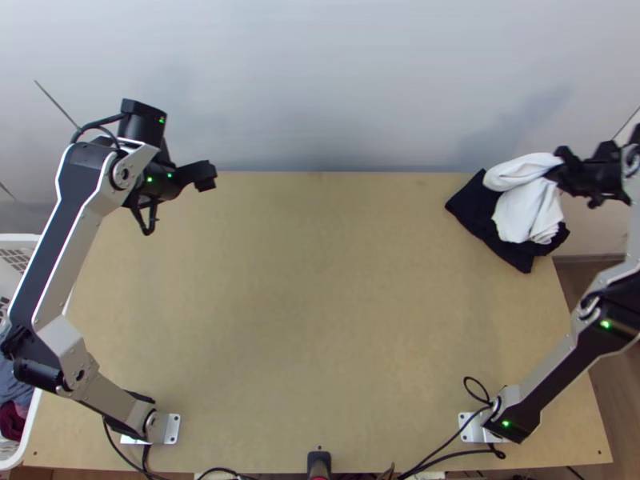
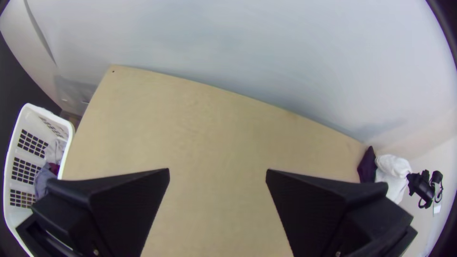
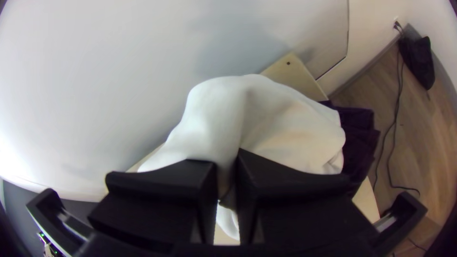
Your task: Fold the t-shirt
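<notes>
At the table's far right corner in the top view, the right gripper [image 1: 560, 170] is shut on a bunched white shirt [image 1: 528, 210], holding it at one edge. The shirt hangs over dark folded cloth [image 1: 488, 220]. In the right wrist view, white fabric [image 3: 266, 123] passes between the nearly closed fingers of the right gripper [image 3: 226, 176]. The left gripper [image 1: 210, 174] is over the table's far left part; in the left wrist view the left gripper [image 2: 218, 176] stands wide open with bare table between its fingers.
The wooden table [image 1: 320, 304] stretches between the arms, with a wall behind its far edge. A white basket [image 1: 24, 432] with clothes stands off the left side. Black cables [image 1: 448, 436] lie by the right arm's base.
</notes>
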Tool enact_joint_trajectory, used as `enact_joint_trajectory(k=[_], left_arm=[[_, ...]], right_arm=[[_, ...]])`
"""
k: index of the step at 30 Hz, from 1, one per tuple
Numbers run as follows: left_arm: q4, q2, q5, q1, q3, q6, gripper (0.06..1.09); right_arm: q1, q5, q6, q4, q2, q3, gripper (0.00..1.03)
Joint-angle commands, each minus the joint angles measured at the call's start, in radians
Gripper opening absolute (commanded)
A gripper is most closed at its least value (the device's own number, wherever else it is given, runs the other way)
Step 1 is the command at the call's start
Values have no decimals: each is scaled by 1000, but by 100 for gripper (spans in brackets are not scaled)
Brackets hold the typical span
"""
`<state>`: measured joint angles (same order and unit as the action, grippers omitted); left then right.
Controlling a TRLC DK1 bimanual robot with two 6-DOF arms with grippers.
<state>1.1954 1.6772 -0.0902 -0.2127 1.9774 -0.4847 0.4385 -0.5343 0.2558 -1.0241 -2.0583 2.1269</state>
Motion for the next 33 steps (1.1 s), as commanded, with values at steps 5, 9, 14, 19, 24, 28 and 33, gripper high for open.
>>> enact_joint_trajectory(k=[5,9,14,19,24,28,33], left_arm=[[-11,-16,7,35,-35,0,104],[-11,-20,7,36,-37,-5,104],[-11,-14,7,35,-37,-9,104],[-11,-13,7,21,-45,-17,104],[-11,-14,6,9,-46,-15,104],[-11,-19,6,7,-48,-15,104],[-11,-20,6,4,-57,-14,104]], right_arm=[[-98,-4,65,-22,-201,168,3],[-64,-30,94,-18,-175,185,3],[31,-70,109,-16,-118,191,3],[152,-148,123,-13,-69,211,3],[243,-197,120,-21,-39,212,3],[315,-197,89,-24,-31,177,3],[327,-167,39,-22,-29,171,3]])
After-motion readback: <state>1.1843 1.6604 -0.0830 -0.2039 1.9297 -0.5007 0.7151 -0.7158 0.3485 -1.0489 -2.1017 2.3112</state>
